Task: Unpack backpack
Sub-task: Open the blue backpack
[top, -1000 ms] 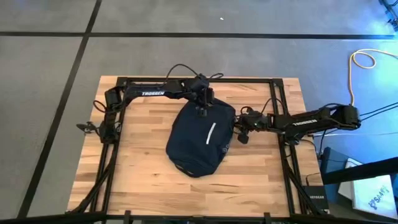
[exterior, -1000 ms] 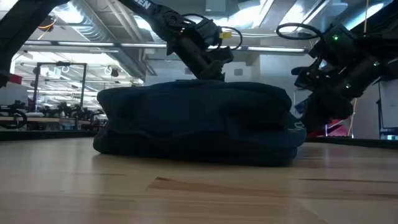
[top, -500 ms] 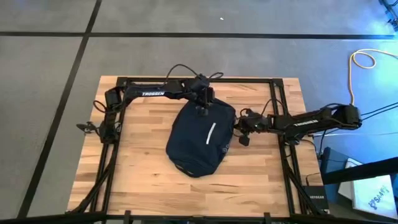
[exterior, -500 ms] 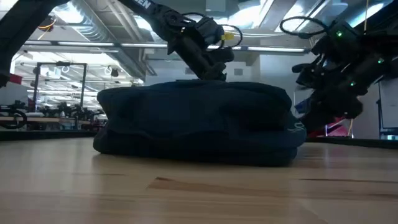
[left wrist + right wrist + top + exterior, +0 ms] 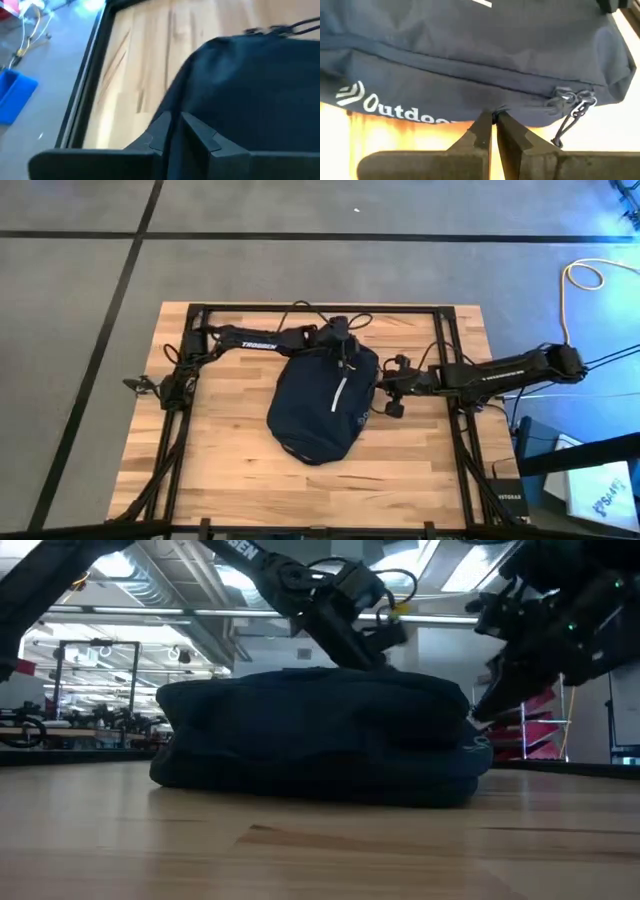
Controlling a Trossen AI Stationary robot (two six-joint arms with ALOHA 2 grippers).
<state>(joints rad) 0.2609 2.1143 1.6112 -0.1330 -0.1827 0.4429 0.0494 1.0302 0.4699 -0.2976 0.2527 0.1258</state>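
The left gripper (image 5: 345,352) is held over the far end of the backpack (image 5: 322,402), low on the fabric. In the left wrist view its two fingers (image 5: 197,134) are seen drawn almost together, with only a thin dark gap between them; whether fabric is pinched there cannot be told. In the low view the gripper (image 5: 372,640) is seen touching down on the top of the backpack (image 5: 320,740), its tips lost against the dark cloth.

The right gripper (image 5: 388,392) is placed just beside the right flank of the backpack, level with its middle. In the right wrist view its fingers (image 5: 479,131) are seen nearly closed, the tips meeting at the lower seam of the backpack (image 5: 470,55), just beside a pair of metal zip pulls (image 5: 572,102). Whether cloth or a tab is clamped between the tips is hidden by the fingers themselves. White lettering (image 5: 395,107) on the side is cut off partway.

The backpack is laid flat near the middle of the worktop (image 5: 210,450), slightly toward the far edge, with its white stripe (image 5: 340,394) facing up. Its contents are not visible.
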